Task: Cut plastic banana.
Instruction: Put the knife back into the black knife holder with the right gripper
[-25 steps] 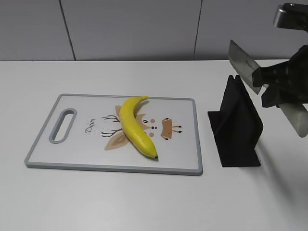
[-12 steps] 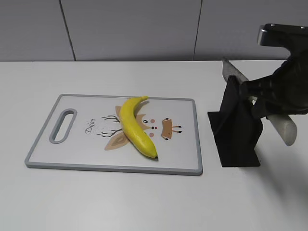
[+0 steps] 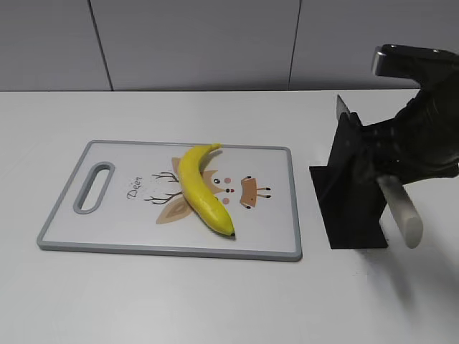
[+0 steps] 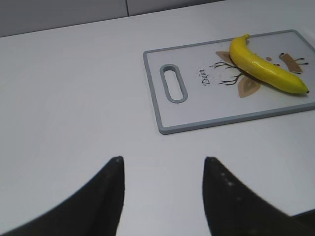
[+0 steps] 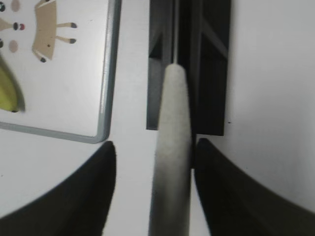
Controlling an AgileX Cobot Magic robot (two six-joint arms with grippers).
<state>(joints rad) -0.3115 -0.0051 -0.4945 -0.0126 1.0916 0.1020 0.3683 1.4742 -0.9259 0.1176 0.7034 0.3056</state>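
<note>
The plastic banana (image 3: 201, 190) lies whole and slanted on the grey-rimmed cutting board (image 3: 107, 229); it also shows in the left wrist view (image 4: 266, 71). A knife with a pale handle (image 3: 400, 208) sits with its blade (image 3: 342, 107) in the black stand (image 3: 351, 201) to the right of the board. My right gripper (image 5: 156, 142) is open with the handle (image 5: 172, 147) between its jaws, touching the right finger with a gap on the left. My left gripper (image 4: 163, 158) is open and empty over bare table, in front of the board's near left corner.
The stand (image 5: 206, 64) stands just off the board's right edge (image 5: 106, 98). A grey wall runs behind the white table. The left arm is out of the exterior view.
My right gripper has come down and leftward with the knife. The blade was raised above the stand and now sits in its slot, with the handle tilted down toward the front.
</note>
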